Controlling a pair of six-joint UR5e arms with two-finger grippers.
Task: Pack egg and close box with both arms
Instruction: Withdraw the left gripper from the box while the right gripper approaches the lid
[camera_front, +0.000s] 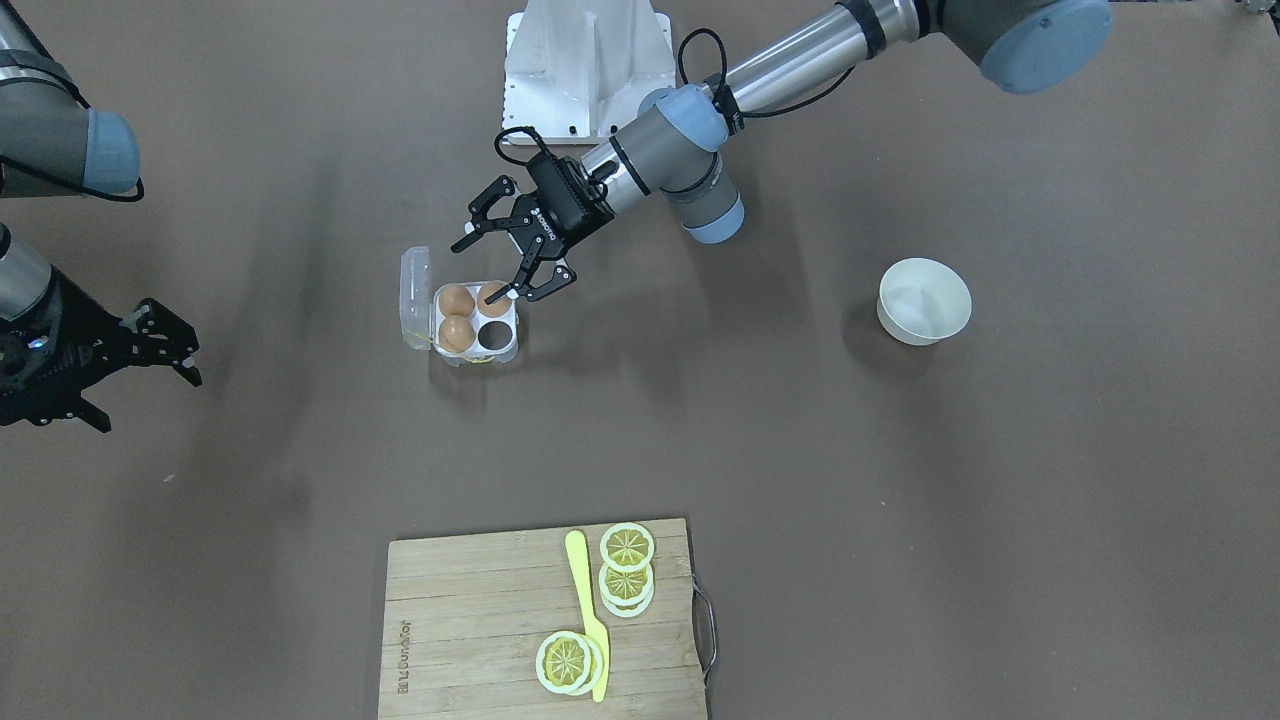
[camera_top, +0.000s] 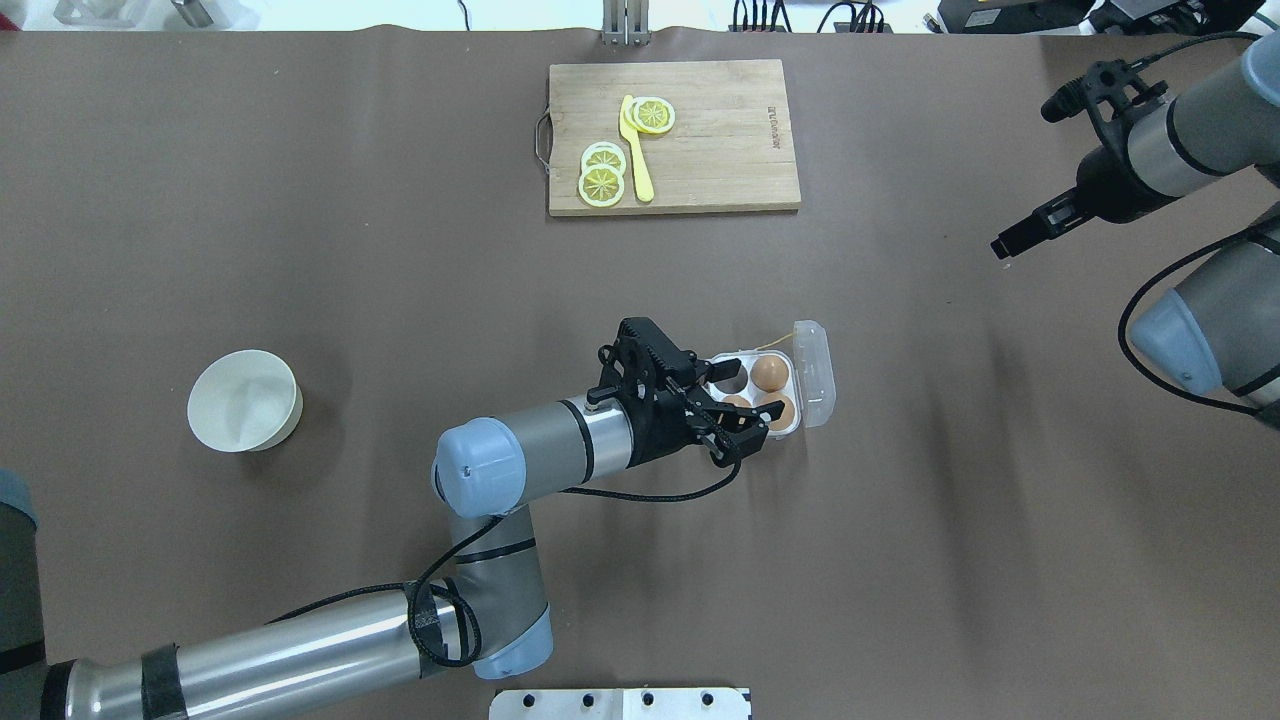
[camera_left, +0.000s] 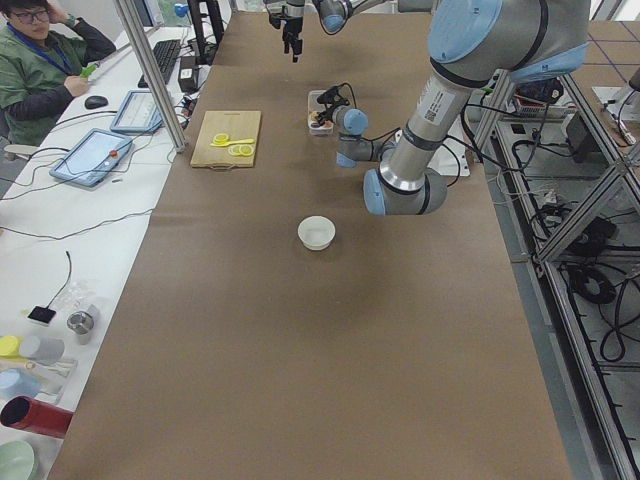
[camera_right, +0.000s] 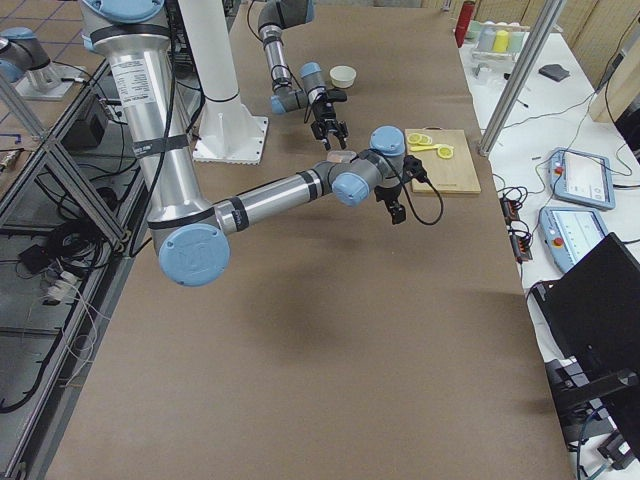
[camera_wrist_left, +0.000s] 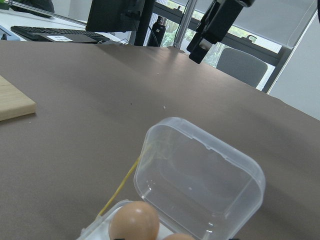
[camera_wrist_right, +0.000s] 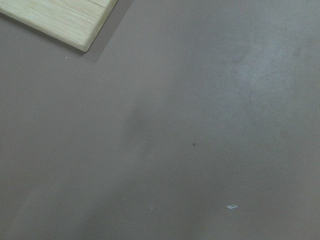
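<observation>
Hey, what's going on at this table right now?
The left gripper hangs open just above the box, whose lid is open. The egg sits in a cell right under one fingertip, beside two other eggs. The fourth cell is empty. The right gripper is open too, off to the side, holding nothing.

Egg (camera_front: 488, 301) partly behind left gripper (camera_front: 487, 270); box (camera_wrist_left: 200, 175) btm cut off, wrist view.

Three eggs (camera_front: 457, 300); one box (camera_front: 508, 336); one bowl (camera_front: 902, 326); one cutting board (camera_front: 470, 610); one yellow knife (camera_front: 586, 600); two arms (camera_front: 790, 60).
</observation>
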